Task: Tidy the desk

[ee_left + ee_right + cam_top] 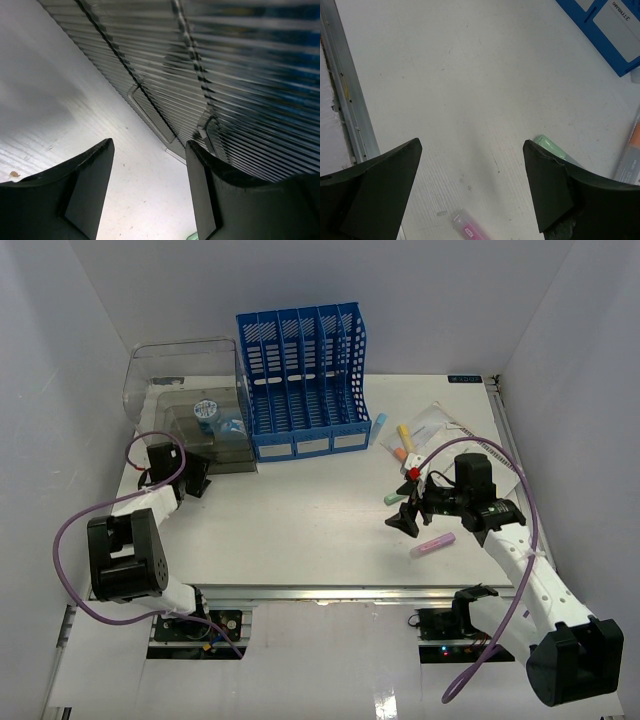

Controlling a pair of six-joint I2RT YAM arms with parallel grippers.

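From above, the desk (300, 530) spans the view. The left gripper (197, 483) sits by the clear box (185, 390); the right gripper (408, 506) hangs near a pink marker (432, 545).

Left wrist: jaws apart, empty, facing the box's ribbed wall.

Right wrist: jaws wide, empty, above the desk, with a green marker (549, 146) beside one finger.

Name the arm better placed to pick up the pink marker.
Right. The right claw, open, hangs just beside the pink marker; the left claw sits across the desk by the clear box.
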